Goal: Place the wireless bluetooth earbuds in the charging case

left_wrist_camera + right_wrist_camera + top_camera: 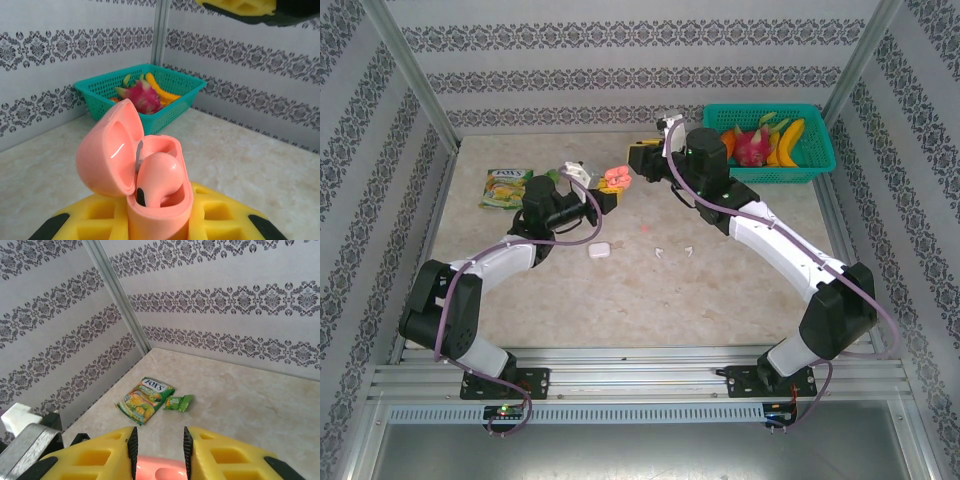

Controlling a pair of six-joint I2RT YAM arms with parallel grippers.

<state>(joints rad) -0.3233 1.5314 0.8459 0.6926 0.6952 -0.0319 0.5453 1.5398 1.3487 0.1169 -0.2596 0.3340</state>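
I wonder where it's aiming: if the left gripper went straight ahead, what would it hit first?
Likely the teal basket, across bare table from the left gripper and its pink charging case. The right gripper hangs just above that line; depth is unclear.

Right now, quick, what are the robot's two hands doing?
Left gripper: closed on the pink case.
Right gripper: jaws apart, nothing between.

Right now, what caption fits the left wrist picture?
Left gripper clamps an open pink charging case, one pink earbud inside, fruit basket behind.
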